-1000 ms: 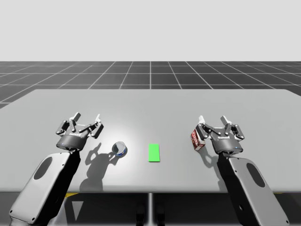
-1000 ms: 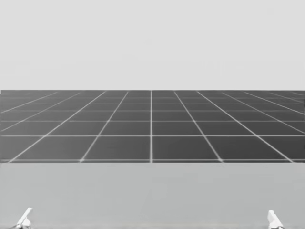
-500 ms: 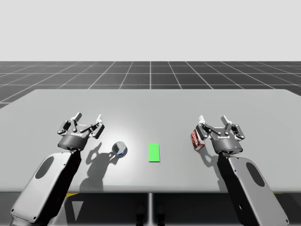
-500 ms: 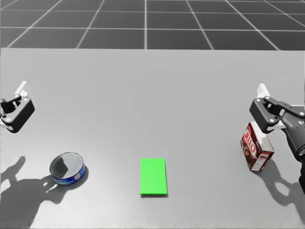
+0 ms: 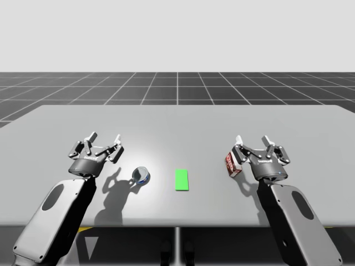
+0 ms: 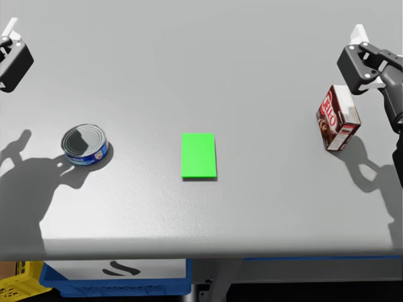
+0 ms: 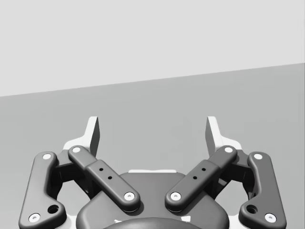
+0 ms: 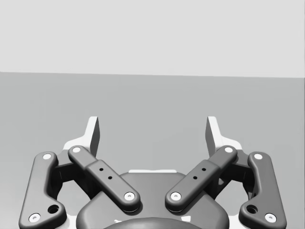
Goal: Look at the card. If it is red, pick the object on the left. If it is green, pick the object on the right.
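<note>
A green card [image 5: 181,179] [image 6: 199,155] lies flat at the middle of the grey table [image 5: 177,124]. To its left a short blue-banded tin can [image 5: 141,175] [image 6: 84,144] stands upright. To its right a red-brown box [image 5: 232,164] [image 6: 338,117] stands upright. My left gripper [image 5: 104,139] [image 7: 152,131] hovers open, left of the can and apart from it. Close beside the box on its right, my right gripper [image 5: 253,143] [image 8: 152,131] is open too. Nothing lies between either pair of fingers.
The table's front edge [image 6: 201,248] runs across the head view. Under it sit a blue bin [image 6: 113,280] and a yellow crate [image 6: 16,290]. A dark gridded floor [image 5: 177,86] lies behind the table.
My head has turned down, from the far floor to the table with card, can and box. Both arms have hardly moved.
</note>
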Action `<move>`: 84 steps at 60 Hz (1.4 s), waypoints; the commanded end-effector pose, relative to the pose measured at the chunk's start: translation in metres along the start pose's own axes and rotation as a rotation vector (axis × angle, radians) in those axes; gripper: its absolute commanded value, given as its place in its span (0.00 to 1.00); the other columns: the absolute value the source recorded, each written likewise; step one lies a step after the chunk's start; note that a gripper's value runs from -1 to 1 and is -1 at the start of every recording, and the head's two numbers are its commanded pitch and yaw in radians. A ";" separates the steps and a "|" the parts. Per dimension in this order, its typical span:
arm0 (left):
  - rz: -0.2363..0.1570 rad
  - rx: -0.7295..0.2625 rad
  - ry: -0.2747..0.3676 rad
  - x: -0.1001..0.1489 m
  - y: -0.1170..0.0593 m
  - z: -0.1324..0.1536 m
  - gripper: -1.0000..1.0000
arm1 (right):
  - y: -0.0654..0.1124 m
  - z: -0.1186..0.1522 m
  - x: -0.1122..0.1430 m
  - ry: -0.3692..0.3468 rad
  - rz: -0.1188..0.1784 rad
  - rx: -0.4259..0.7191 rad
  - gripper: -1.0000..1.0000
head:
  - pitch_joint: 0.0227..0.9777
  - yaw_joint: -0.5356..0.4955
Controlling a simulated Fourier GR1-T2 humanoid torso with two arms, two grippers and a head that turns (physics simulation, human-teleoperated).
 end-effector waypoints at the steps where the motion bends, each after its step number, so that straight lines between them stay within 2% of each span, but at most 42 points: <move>1: 0.001 0.000 0.000 0.001 0.000 0.000 0.00 | 0.000 -0.001 0.000 0.000 0.001 -0.001 0.00 | 0.95 0.48; 20: 0.004 -0.003 0.000 0.000 -0.001 0.001 0.00 | -0.001 -0.001 0.000 -0.001 -0.001 -0.002 0.00 | 0.94 0.44; 46: 0.014 -0.015 0.004 -0.002 -0.005 0.001 0.00 | -0.001 0.000 0.002 -0.007 -0.008 -0.003 0.00 | 0.90 0.18; 54: 0.012 -0.016 0.007 -0.003 -0.006 0.001 0.00 | -0.001 0.000 0.002 -0.008 -0.010 -0.002 0.00 | 0.89 0.13; 74: 0.016 -0.015 0.008 -0.004 -0.005 0.000 0.00 | 0.002 0.004 0.007 -0.017 -0.010 0.000 0.00 | 0.87 0.13; 76: 0.018 -0.015 0.008 -0.004 -0.005 0.000 0.00 | 0.004 0.007 0.010 -0.016 -0.015 0.008 0.00 | 0.87 0.13; 80: 0.021 -0.013 0.010 -0.004 -0.005 0.000 0.00 | 0.003 0.012 0.015 0.012 -0.060 0.004 0.00 | 0.87 0.13; 84: 0.023 -0.013 0.013 -0.004 -0.005 0.000 0.00 | 0.005 0.021 0.023 0.008 -0.065 0.023 0.00 | 0.87 0.13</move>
